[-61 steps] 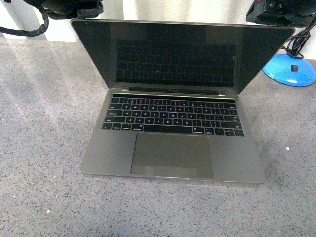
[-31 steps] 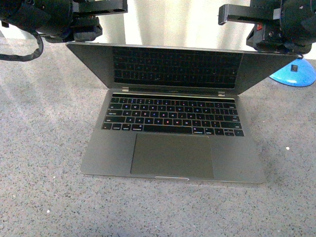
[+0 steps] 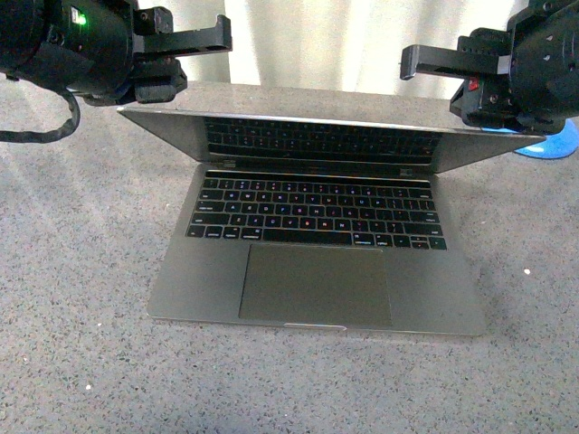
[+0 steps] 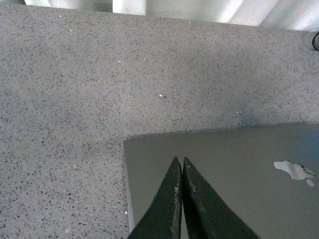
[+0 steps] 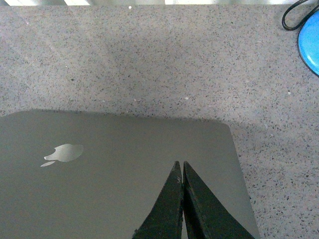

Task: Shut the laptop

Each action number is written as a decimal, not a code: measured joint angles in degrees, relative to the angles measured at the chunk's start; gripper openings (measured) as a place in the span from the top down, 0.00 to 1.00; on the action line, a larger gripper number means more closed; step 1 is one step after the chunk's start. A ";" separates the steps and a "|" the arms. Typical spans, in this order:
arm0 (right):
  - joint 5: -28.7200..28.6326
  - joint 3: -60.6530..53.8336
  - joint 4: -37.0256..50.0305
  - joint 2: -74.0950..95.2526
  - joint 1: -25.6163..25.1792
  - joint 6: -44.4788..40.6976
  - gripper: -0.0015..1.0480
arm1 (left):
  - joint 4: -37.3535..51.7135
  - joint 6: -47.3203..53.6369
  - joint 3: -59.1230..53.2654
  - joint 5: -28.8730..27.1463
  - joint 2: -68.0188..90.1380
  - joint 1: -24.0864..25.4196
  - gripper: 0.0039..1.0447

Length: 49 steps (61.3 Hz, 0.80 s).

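The space-grey laptop [image 3: 317, 271] sits on the speckled grey table, its lid [image 3: 326, 137] tilted far forward over the black keys. My left gripper [image 4: 180, 160] is shut, its fingertips over the back of the lid near one corner; the pale apple logo [image 4: 294, 170] shows beside it. My right gripper [image 5: 180, 164] is shut over the lid near the other corner, with the logo [image 5: 64, 153] to its side. In the front view the left arm [image 3: 99, 45] and right arm [image 3: 507, 72] hang behind the lid's top corners.
A blue round object [image 3: 552, 143] with a black cable [image 5: 294, 12] lies on the table to the right behind the laptop. A pale curtain [image 3: 308, 41] closes off the back. Speckled table surface [image 3: 81, 271] lies around the laptop.
The lid has come down steadily toward the keyboard over the last second. Both arms have moved lower and forward into view behind it.
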 joint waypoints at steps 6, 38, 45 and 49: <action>-0.15 -0.24 0.26 0.31 0.00 0.13 0.99 | 0.13 -0.04 -0.44 -0.02 0.04 0.02 0.97; -0.31 -1.60 0.70 0.81 0.02 0.11 0.99 | 0.44 -1.53 -1.62 0.20 0.74 -0.13 0.97; -0.28 -1.64 0.70 0.83 0.02 0.11 0.99 | 0.44 -1.77 -2.23 0.17 0.90 -0.37 0.97; -0.31 -1.77 0.70 0.83 0.02 0.11 0.99 | 0.46 -2.03 -2.62 0.17 0.90 -0.46 0.97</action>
